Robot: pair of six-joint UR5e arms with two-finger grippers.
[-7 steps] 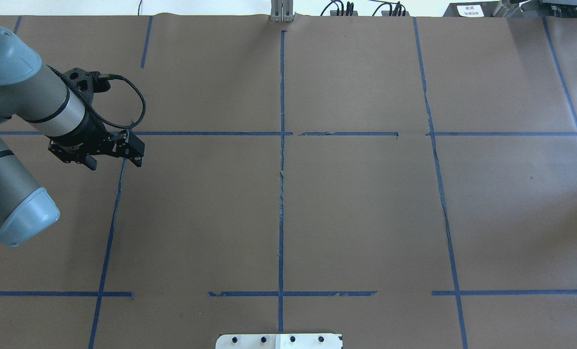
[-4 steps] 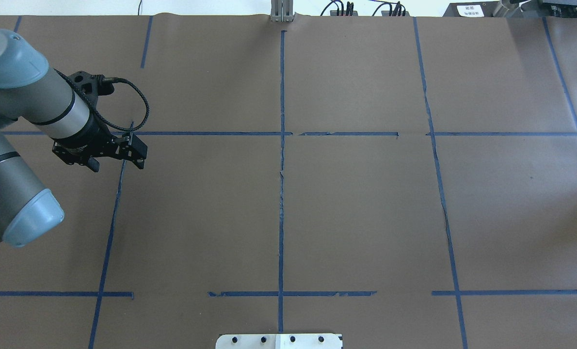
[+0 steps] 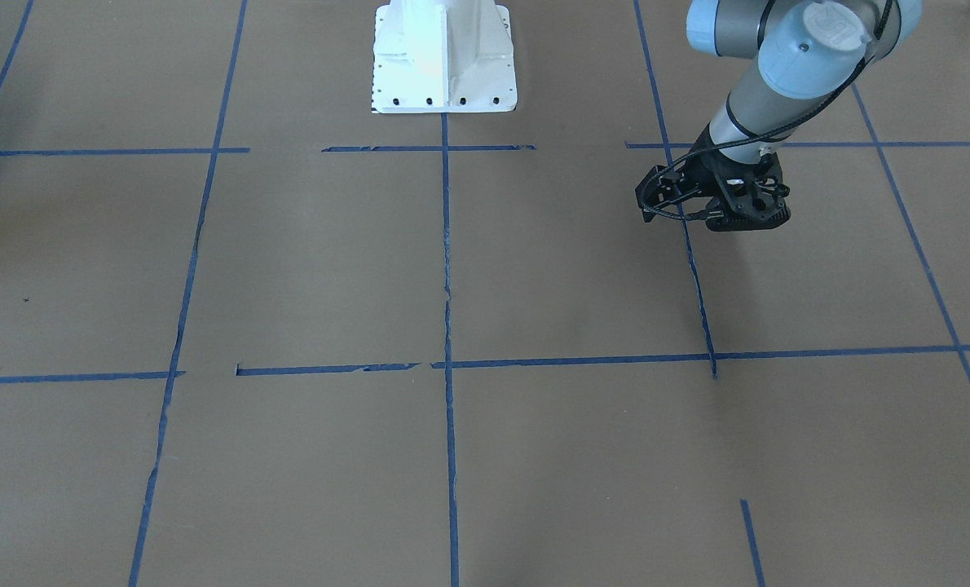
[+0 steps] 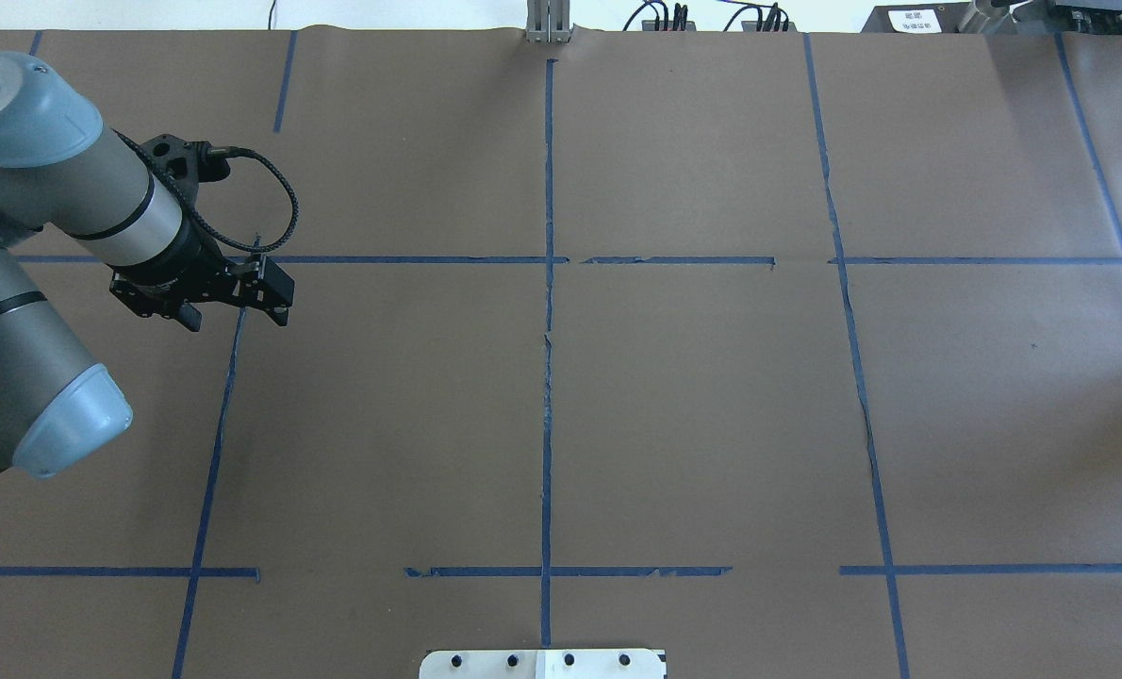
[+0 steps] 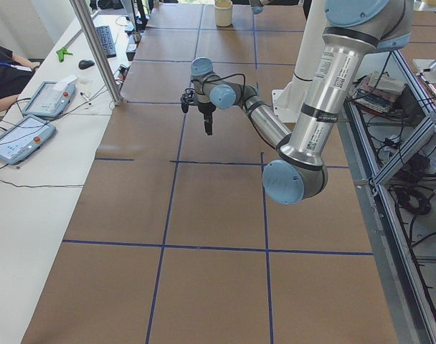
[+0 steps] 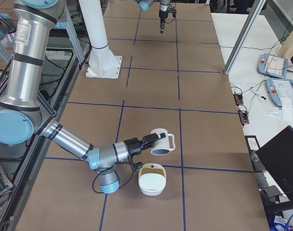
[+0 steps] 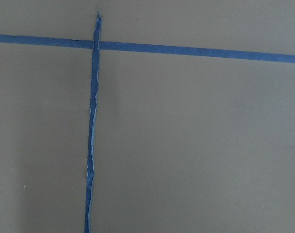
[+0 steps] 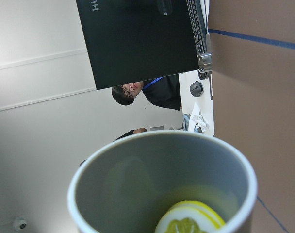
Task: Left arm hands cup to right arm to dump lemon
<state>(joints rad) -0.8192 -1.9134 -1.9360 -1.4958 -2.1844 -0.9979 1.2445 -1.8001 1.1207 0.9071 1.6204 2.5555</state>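
Since a second ago the left gripper (image 4: 231, 300) has edged inward, jaws spread, empty. At the right gripper (image 6: 149, 141), whose hold I cannot tell, the cup (image 6: 161, 143) lies tipped sideways, lemon (image 8: 188, 221) inside, probably over a bowl (image 6: 151, 183).

I count two robot arms, the left arm (image 4: 99, 203) and the right arm (image 6: 69, 139). One white mug (image 6: 161, 143), one lemon slice (image 8: 188, 221) inside it. One white bowl (image 6: 151, 191). Two teach pendants: a far pendant (image 6: 274, 65) and a near pendant (image 6: 287, 94).
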